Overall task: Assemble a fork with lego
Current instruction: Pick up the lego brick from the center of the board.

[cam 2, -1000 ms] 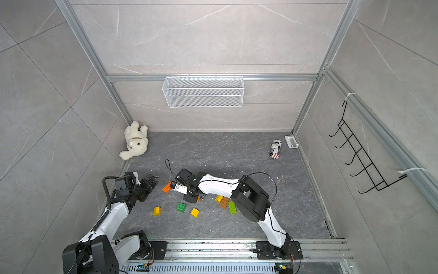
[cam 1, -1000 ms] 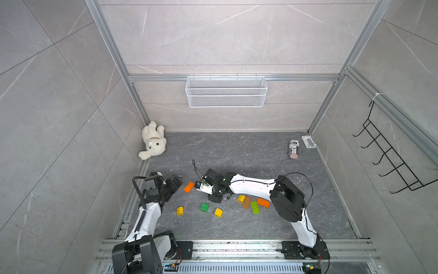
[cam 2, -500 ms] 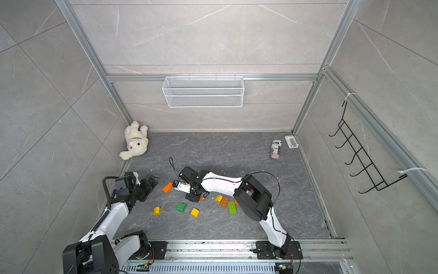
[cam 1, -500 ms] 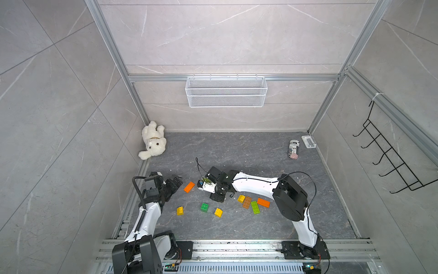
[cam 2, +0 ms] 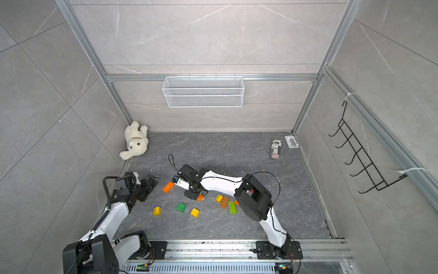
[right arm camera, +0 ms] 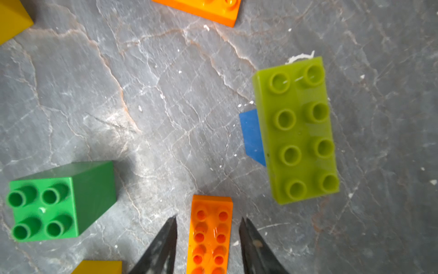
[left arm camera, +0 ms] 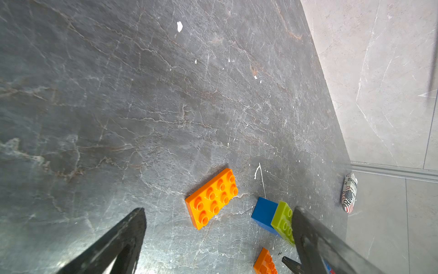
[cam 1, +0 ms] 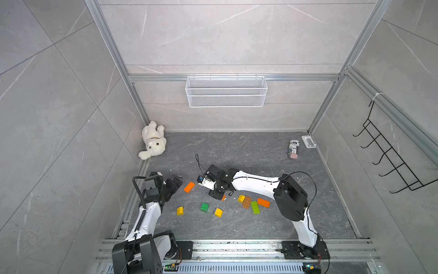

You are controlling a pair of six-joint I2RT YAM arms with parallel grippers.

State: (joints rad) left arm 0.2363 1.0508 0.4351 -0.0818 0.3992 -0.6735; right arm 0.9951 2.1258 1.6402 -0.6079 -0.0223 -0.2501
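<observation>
lego brick (right arm camera: 209,239), orange, lies between parted jaws of right end effector (right arm camera: 208,218) — left end effector (left arm camera: 218,210) spread wide.

A white teddy bear (cam 1: 153,142) lay in the far left corner of the grey floor (cam 1: 237,147), a wire basket (cam 1: 226,92) hung on the back wall (cam 1: 225,118), a printed can (cam 1: 294,149) lay beside what appeared to be a white clip (cam 1: 308,141), and a black hook rack (cam 1: 388,163) lined the right wall (cam 1: 350,151).
</observation>
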